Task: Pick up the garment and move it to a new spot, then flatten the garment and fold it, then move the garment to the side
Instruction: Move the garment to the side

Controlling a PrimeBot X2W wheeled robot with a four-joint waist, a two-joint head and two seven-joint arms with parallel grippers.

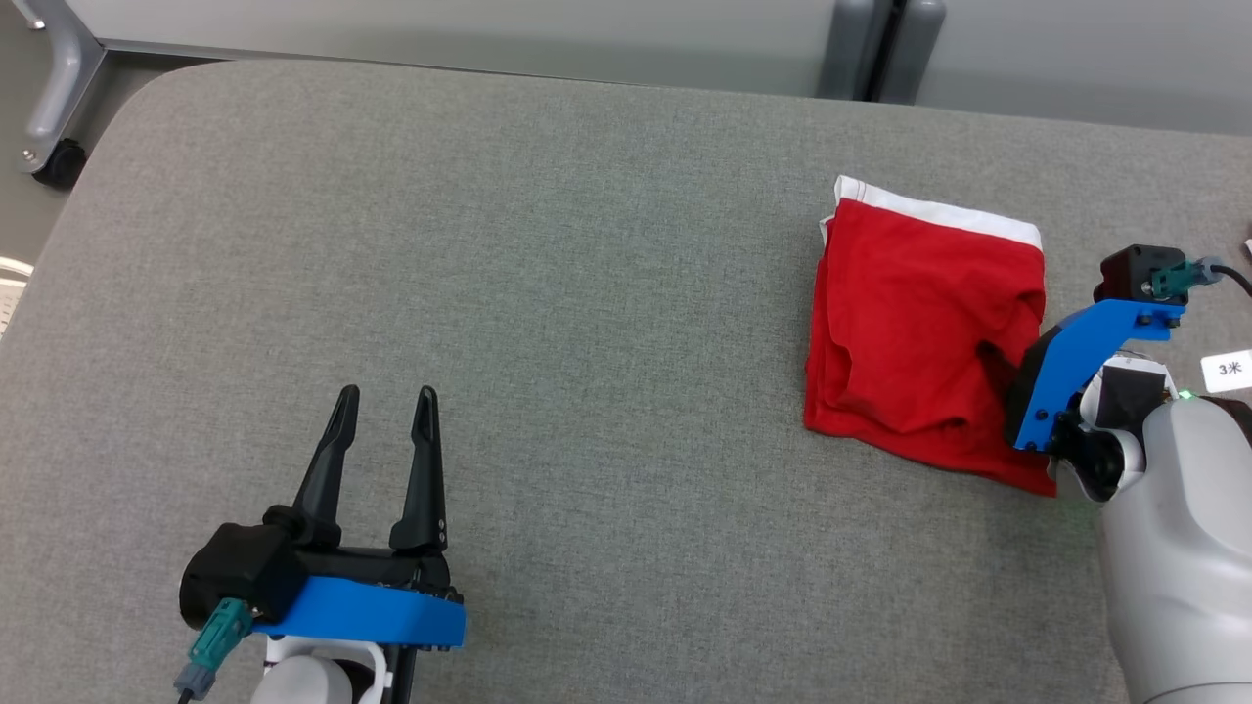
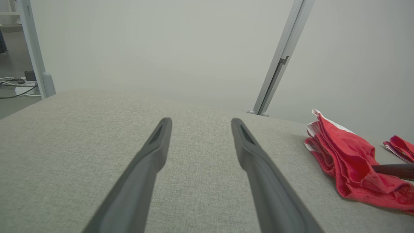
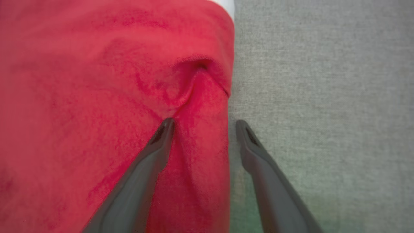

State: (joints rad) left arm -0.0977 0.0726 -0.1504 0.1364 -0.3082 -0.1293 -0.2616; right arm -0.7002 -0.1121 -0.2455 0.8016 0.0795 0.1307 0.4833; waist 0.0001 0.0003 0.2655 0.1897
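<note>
Head view: a grey cloth-covered table ran across the scene. A red garment with a white waistband lay toward 3 o'clock, folded into a rough rectangle, with the waistband on its 12 o'clock edge and loose layers bunched at 6 o'clock.

The right gripper sat at the garment's 3 o'clock edge. In the right wrist view its jaws were apart and straddled that edge: one finger pressed into the red cloth beside a small pucker, and the other rested on bare table just beside the hem. Nothing was clamped yet.

The left gripper hung at 7 o'clock, well apart from the garment. Its jaws were spread with nothing between them, and its fingers pointed toward 12 o'clock.

As the garment already looked folded, the step in hand seemed to be taking hold of it for the last move to the side. The next move probably called for closing the jaws over every layer at that edge, then dragging or lifting gently so that the fold did not open
</note>
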